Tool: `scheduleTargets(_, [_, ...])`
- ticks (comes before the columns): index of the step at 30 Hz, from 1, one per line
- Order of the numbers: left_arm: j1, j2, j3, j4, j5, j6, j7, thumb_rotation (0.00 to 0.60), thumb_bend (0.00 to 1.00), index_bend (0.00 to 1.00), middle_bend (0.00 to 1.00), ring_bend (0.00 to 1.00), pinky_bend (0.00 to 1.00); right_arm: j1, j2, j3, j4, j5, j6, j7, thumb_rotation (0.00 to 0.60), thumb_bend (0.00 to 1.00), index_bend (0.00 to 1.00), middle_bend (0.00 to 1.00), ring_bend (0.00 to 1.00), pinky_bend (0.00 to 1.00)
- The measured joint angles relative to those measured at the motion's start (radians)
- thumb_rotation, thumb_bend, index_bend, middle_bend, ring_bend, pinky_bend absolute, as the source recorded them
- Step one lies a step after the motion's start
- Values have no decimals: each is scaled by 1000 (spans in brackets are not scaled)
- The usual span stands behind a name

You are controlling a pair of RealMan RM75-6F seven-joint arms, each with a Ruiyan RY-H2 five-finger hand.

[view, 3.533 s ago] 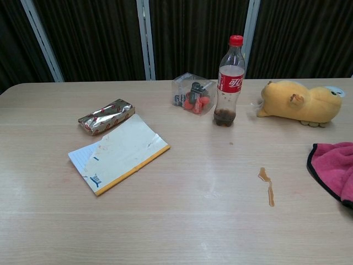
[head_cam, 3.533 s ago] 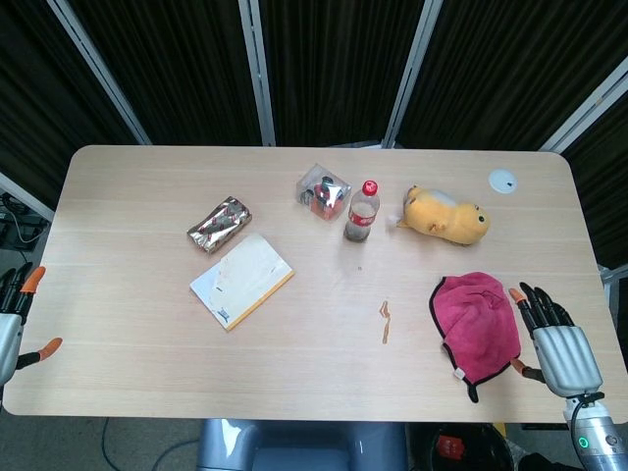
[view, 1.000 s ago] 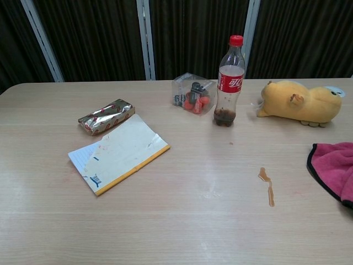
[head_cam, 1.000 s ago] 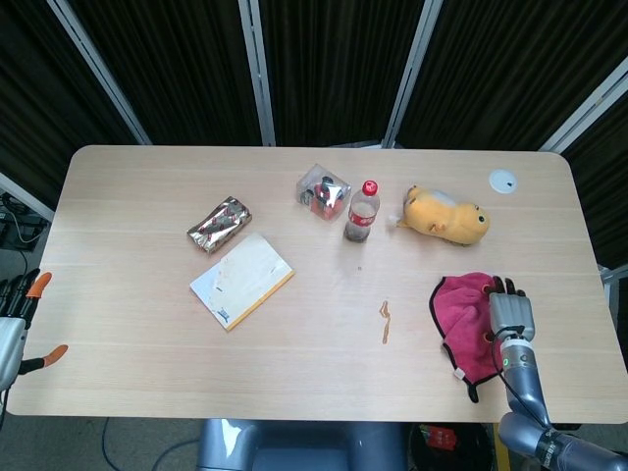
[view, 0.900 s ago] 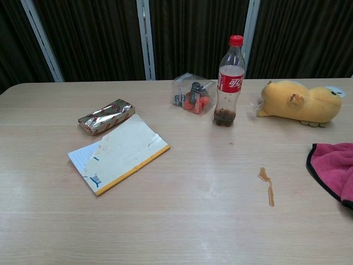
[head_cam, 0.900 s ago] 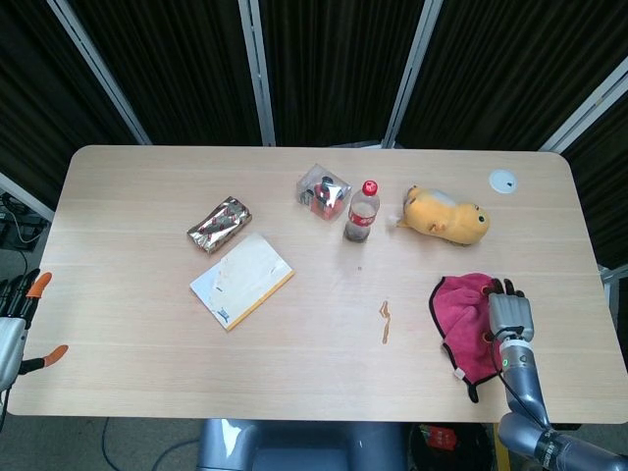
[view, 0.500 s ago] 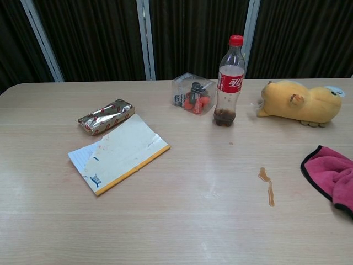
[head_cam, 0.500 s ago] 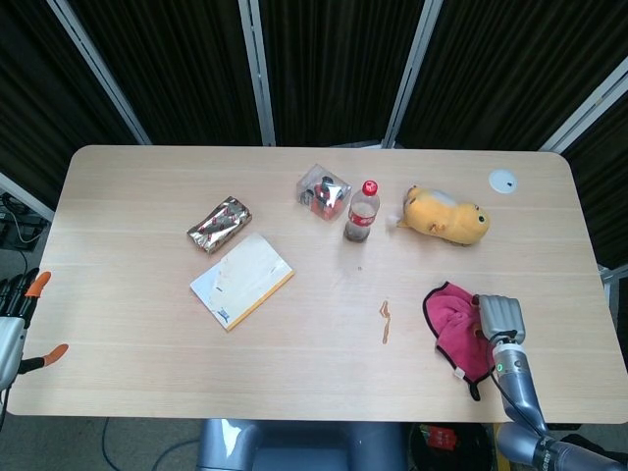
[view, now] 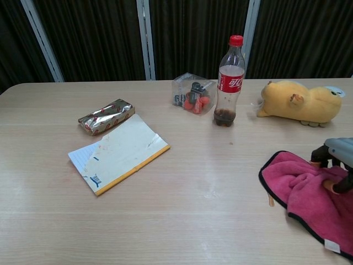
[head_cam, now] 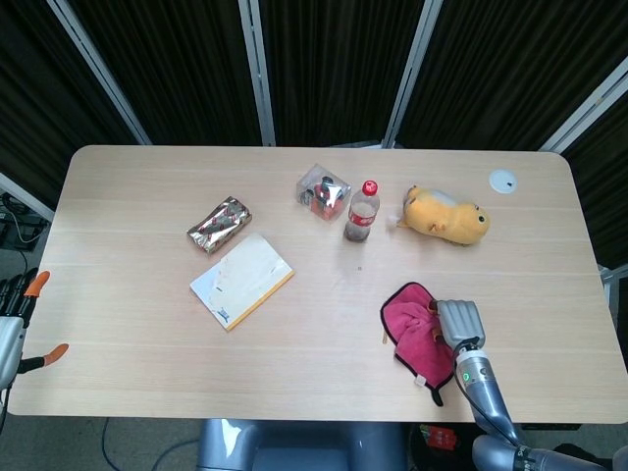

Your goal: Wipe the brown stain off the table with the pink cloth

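Pink cloth (head_cam: 417, 327), long axis diagonal, far-left to near-right

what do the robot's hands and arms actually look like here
The right hand has a silver-grey metal back, black fingers and orange fingertip pads, on a slim grey forearm with a small green light near the wrist. The left hand, at the frame edge, shows black fingers with orange tips and a pale grey palm.

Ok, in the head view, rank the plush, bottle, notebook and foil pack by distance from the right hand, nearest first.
From the right hand:
1. Plush, behind it.
2. Bottle, behind and to its left.
3. Notebook, far to the left.
4. Foil pack, farthest left.
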State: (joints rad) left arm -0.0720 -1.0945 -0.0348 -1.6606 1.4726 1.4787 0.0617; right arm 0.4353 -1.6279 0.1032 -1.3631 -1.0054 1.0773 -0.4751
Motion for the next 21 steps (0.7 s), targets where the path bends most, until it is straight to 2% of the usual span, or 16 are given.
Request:
scheduleTargets(10, [-2, 3, -1, -2, -12, -12, -10, 600, 0, 0, 0, 0, 0, 50, -100, 33, 18, 41, -13, -69, 600, 547, 734, 595, 520, 749])
scheduleTargets(21, [-5, 7, -5, -3, -28, -25, -17, 600, 0, 0, 0, 0, 0, 99, -186, 49, -17, 52, -6, -140, 600, 547, 734, 595, 520, 749])
